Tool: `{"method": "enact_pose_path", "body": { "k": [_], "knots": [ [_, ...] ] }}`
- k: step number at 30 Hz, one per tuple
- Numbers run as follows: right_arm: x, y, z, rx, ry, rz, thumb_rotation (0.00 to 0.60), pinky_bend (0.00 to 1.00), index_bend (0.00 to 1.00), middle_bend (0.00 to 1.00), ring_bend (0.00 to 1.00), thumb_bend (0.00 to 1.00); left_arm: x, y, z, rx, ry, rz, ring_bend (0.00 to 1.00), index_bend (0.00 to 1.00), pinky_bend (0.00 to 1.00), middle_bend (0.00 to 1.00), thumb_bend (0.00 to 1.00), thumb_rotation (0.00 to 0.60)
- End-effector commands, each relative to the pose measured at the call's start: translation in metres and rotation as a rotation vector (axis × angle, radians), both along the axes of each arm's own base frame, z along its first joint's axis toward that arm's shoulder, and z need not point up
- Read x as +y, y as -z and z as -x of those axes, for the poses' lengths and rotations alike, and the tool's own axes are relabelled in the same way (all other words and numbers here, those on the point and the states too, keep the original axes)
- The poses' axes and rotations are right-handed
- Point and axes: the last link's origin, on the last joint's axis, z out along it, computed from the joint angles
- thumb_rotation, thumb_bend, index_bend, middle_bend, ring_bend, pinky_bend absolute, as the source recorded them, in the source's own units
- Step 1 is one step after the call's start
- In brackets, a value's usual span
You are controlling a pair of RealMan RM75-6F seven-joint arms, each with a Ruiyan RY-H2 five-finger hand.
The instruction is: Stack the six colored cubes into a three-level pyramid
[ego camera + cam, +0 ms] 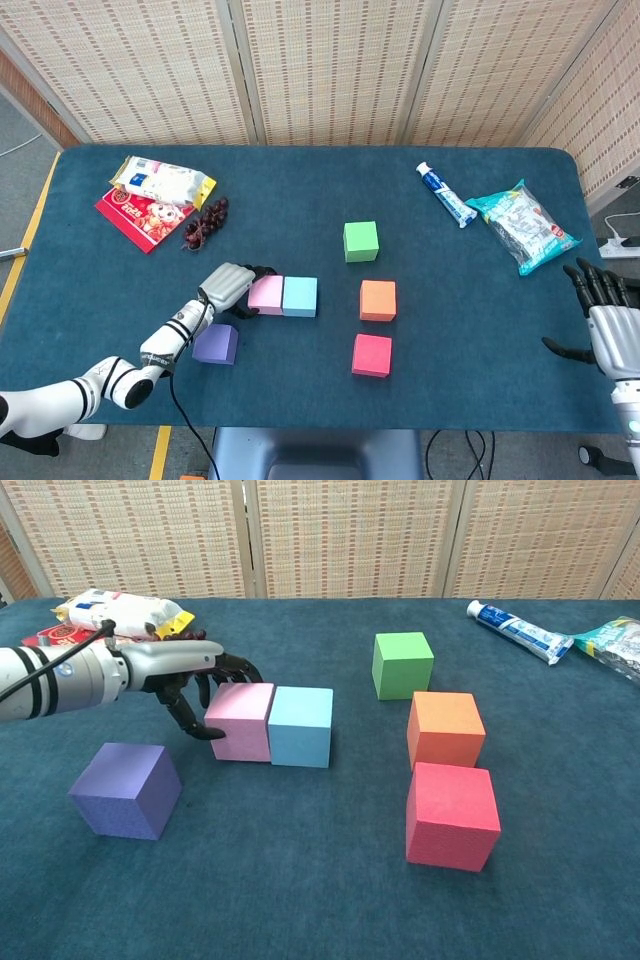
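Bright even light, soft faint shadows, sharp focus, no glare

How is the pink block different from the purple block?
The pink cube is pale pink; the purple cube is violet. The pink cube touches the light blue cube, while the purple cube stands alone. The left hand touches the pink cube, not the purple cube. Both sit flat on the blue table and look alike in size.

- Left hand: silver-grey back, black fingers.
- Left arm: white and silver segments, black rings, thin black cable alongside.
- Right hand: silver-grey back, black fingers.
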Motion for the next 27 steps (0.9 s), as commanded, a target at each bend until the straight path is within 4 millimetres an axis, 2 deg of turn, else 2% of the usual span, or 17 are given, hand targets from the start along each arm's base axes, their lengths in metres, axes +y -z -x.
{"method": "enact_pose_path", "body": {
  "k": [1, 20, 22, 27],
  "knots": [
    [0.000, 0.000, 0.001, 0.000, 0.002, 0.001, 0.600, 0.07, 0.00, 0.07, 0.00, 0.03, 0.000, 0.001, 0.000, 0.009, 0.003, 0.001, 0.31, 0.19, 0.37, 0.33, 0.33, 0.600],
    [0.003, -0.001, 0.004, -0.004, 0.009, 0.004, 0.600, 0.07, 0.00, 0.07, 0.00, 0.03, -0.002, 0.011, 0.000, 0.015, -0.005, -0.004, 0.29, 0.18, 0.37, 0.29, 0.33, 0.600],
    [0.003, -0.001, 0.004, -0.004, 0.009, 0.003, 0.600, 0.07, 0.00, 0.07, 0.00, 0.03, -0.003, 0.012, 0.000, 0.016, -0.004, 0.001, 0.26, 0.18, 0.36, 0.27, 0.33, 0.600],
    [0.003, -0.001, 0.004, -0.007, 0.009, 0.004, 0.600, 0.07, 0.00, 0.07, 0.00, 0.03, -0.005, 0.012, 0.000, 0.020, -0.002, 0.009, 0.06, 0.09, 0.27, 0.11, 0.34, 0.600]
  ]
}}
